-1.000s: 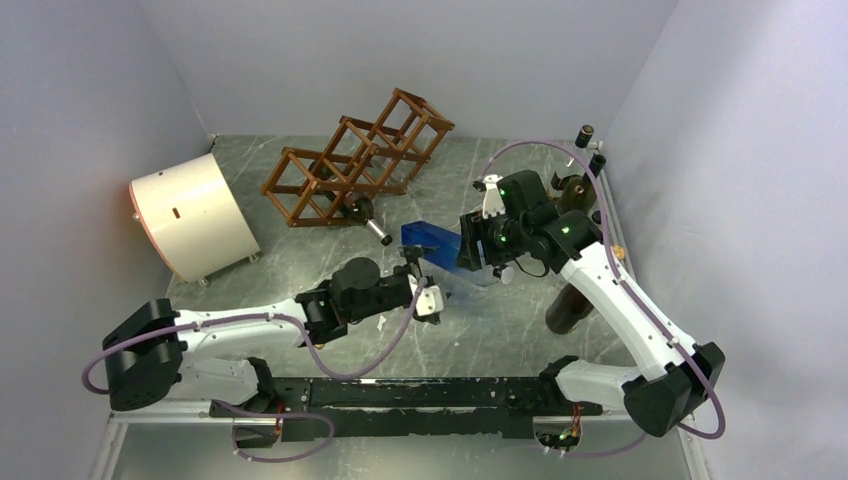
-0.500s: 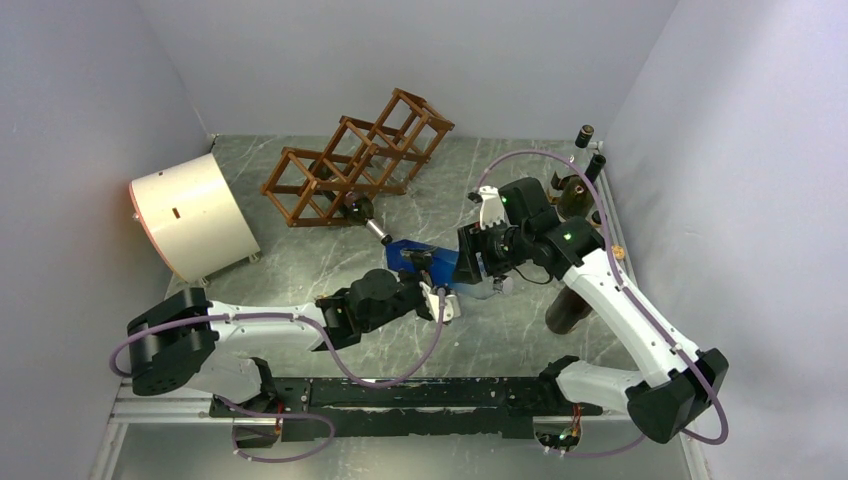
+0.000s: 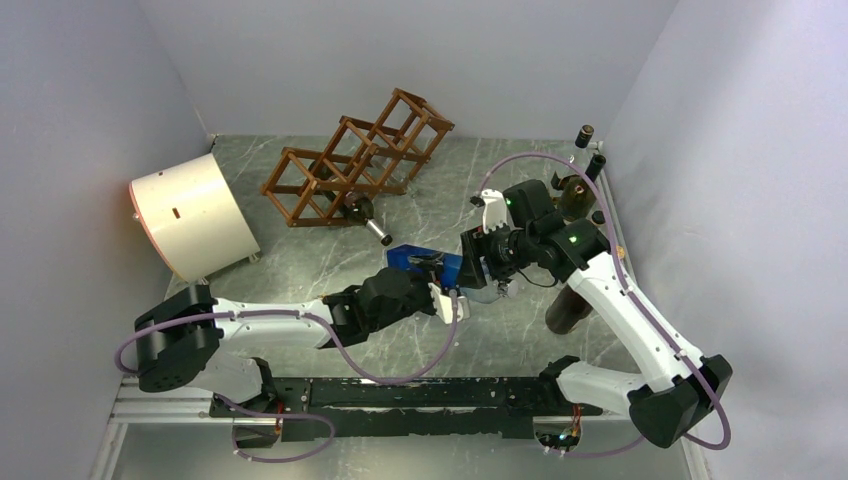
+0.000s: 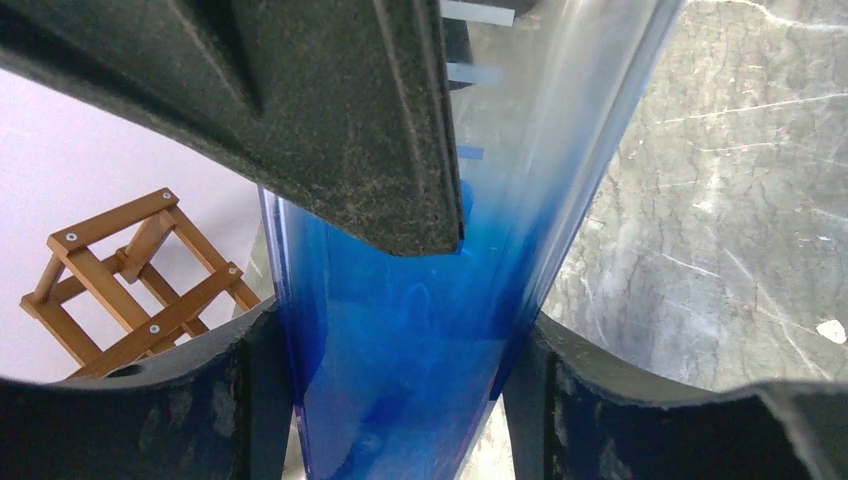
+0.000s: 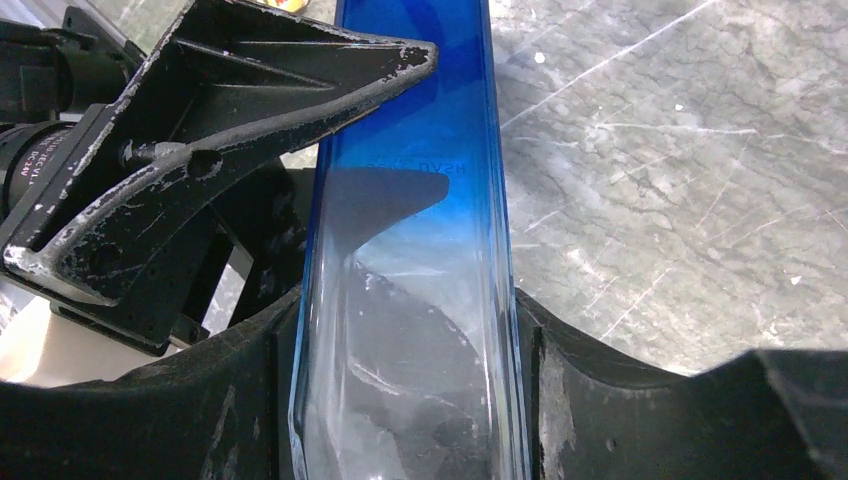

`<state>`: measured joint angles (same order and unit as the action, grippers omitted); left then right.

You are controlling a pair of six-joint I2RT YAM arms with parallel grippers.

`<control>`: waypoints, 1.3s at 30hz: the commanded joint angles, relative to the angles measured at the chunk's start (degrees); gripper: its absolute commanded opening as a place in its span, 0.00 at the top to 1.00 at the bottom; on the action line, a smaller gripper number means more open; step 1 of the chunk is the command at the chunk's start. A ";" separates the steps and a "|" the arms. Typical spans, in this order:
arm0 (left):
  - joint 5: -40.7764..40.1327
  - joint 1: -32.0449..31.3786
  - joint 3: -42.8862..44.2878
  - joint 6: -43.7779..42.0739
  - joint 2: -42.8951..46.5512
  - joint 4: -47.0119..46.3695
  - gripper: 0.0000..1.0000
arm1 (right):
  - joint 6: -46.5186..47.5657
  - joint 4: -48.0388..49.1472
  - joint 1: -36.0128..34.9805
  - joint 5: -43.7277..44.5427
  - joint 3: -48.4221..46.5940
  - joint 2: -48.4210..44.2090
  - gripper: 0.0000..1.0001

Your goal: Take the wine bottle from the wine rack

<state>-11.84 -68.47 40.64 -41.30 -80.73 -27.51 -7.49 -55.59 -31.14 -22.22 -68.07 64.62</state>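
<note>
In my overhead view the wine rack (image 3: 355,160) sits upper centre on the grey surface (image 3: 300,265), a dark bottle (image 3: 366,216) poking from its lowest cell. The blue wine bottle (image 3: 425,261) lies mid-frame, well apart from the rack, between the left pincer (image 3: 441,292) and right pincer (image 3: 472,266). On my left wrist view, the left pincer (image 4: 400,420) is narrowed onto the wine bottle (image 4: 400,300), both fingers against the glass; the rack (image 4: 120,270) shows at left. On my right wrist view, the right pincer (image 5: 405,420) clamps the bottle's (image 5: 410,200) clear end the same way.
</note>
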 commanded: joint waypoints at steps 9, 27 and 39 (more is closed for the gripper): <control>-6.54 0.30 0.03 7.66 3.38 -9.01 0.93 | -1.23 6.49 -0.56 2.54 -3.39 -3.08 0.24; -10.91 3.98 3.30 24.32 7.54 -7.33 0.93 | -10.73 22.47 -0.45 5.21 1.94 -1.96 0.05; -9.10 4.57 4.61 26.69 8.90 -4.77 0.93 | -13.53 29.56 -0.51 0.39 3.98 0.19 0.26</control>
<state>-22.39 -64.14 40.03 -15.44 -75.85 -25.56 -19.88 -29.78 -31.57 -19.25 -64.16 63.90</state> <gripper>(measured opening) 0.665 0.808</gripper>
